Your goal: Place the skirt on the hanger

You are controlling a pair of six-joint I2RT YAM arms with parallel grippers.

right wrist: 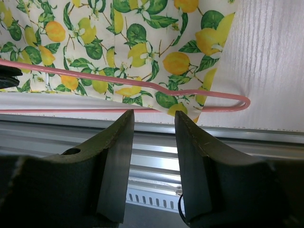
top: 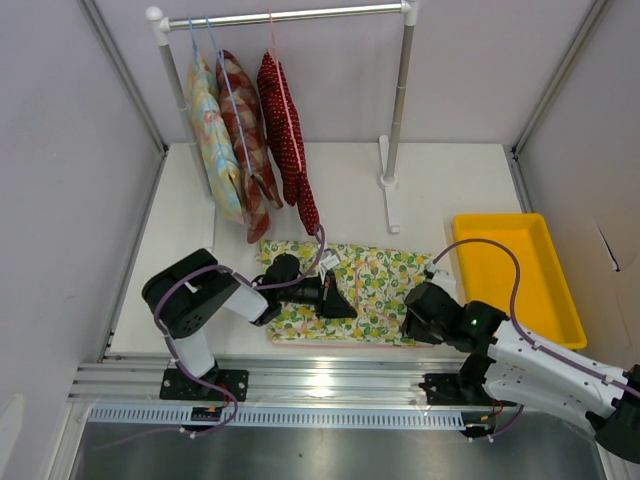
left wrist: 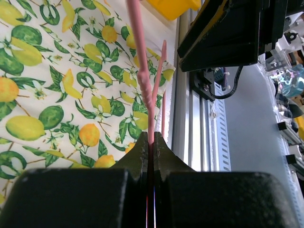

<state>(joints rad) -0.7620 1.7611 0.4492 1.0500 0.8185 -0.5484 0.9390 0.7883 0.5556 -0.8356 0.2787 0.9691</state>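
On the lemon-print skirt (top: pixel 380 280), the left gripper (left wrist: pixel 151 142) clamps the pink hanger (left wrist: pixel 142 76), whose wire lies along the cloth's near edge. At the skirt's near right corner, the right gripper (right wrist: pixel 154 121) hangs with jaws parted, holding nothing.

A silver clothes rack (top: pixel 402 80) stands at the back of the white desk (top: pixel 440 180). Three clothes hang on it side by side: a pale flowery one (top: pixel 215 140), a red-and-cream one (top: pixel 245 130) and a red dotted one (top: pixel 285 130). A yellow tray (top: pixel 510 280) sits on the right.
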